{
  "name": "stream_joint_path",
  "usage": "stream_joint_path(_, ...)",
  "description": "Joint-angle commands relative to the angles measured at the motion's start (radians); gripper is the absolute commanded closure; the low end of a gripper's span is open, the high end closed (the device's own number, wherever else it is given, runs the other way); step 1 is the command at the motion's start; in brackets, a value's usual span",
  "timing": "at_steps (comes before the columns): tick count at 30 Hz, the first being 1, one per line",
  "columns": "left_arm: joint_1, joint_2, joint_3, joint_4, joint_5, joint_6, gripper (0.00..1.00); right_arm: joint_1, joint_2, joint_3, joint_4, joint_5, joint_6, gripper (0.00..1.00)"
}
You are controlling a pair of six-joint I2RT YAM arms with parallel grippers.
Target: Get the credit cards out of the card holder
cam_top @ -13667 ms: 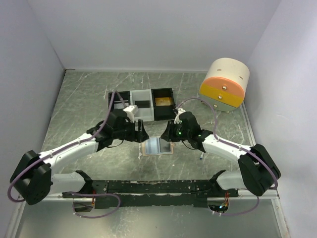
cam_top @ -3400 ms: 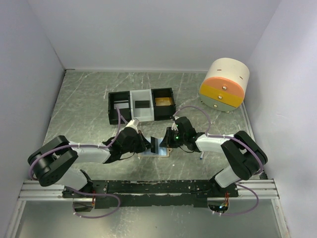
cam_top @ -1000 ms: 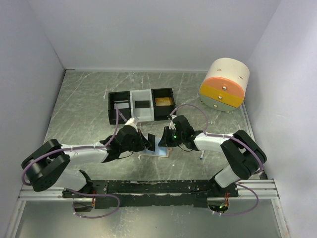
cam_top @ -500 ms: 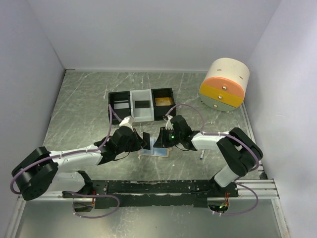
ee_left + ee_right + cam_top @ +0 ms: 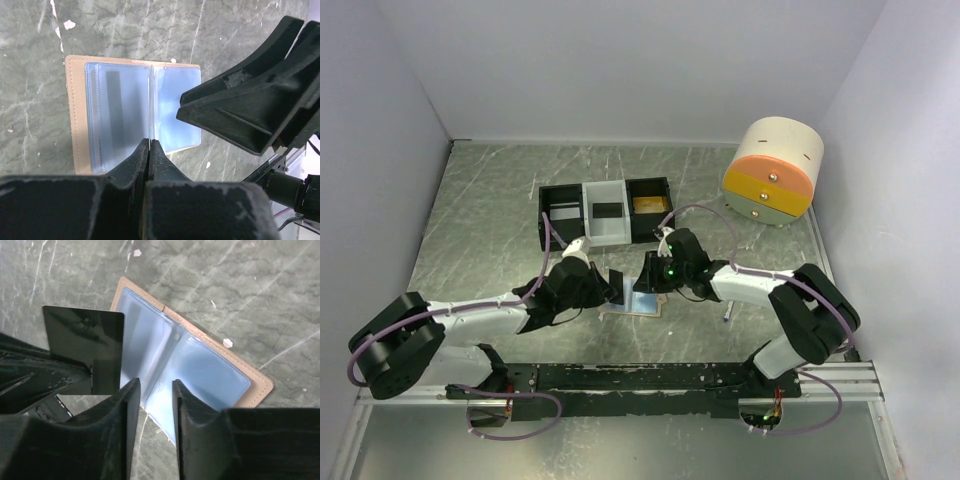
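Note:
The card holder (image 5: 642, 300) lies open on the table, tan outside and pale blue inside (image 5: 120, 110) (image 5: 205, 375). My left gripper (image 5: 150, 142) is shut on a black credit card (image 5: 82, 342). That card stands upright over the holder's left half and shows edge-on as a thin line (image 5: 150, 100) in the left wrist view. In the top view the left gripper (image 5: 608, 287) holds the card (image 5: 616, 280) just left of the right gripper (image 5: 648, 276). My right gripper (image 5: 156, 385) hangs open over the holder's fold, with nothing between its fingers.
A three-compartment black-and-white tray (image 5: 605, 210) stands behind the holder. A round beige drawer unit (image 5: 775, 170) with orange and yellow fronts sits at the back right. A small pale object (image 5: 726, 315) lies right of the holder. Walls close in on three sides.
The right gripper's jaws have parted and no longer pinch anything. The left gripper has shut on the black card and has drawn it slightly left, away from the right fingers.

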Motion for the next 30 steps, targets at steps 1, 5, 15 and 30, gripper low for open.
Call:
stream_joint_path(1, 0.001, 0.039, -0.018, 0.124, 0.05, 0.007, 0.93, -0.003, -0.036, -0.035, 0.058, -0.034, 0.019, 0.63)
stream_joint_path(5, 0.002, 0.1, -0.019, 0.169, 0.088, -0.023, 0.93, -0.021, -0.035, -0.072, 0.144, -0.056, 0.088, 0.56)
stream_joint_path(15, 0.004, 0.168, -0.086, 0.357, 0.138, -0.111, 0.93, -0.058, 0.048, -0.139, 0.333, -0.232, 0.182, 0.55)
stream_joint_path(30, 0.01, 0.196, -0.158, 0.591, 0.193, -0.183, 0.93, -0.082, 0.091, -0.172, 0.442, -0.286, 0.285, 0.58)
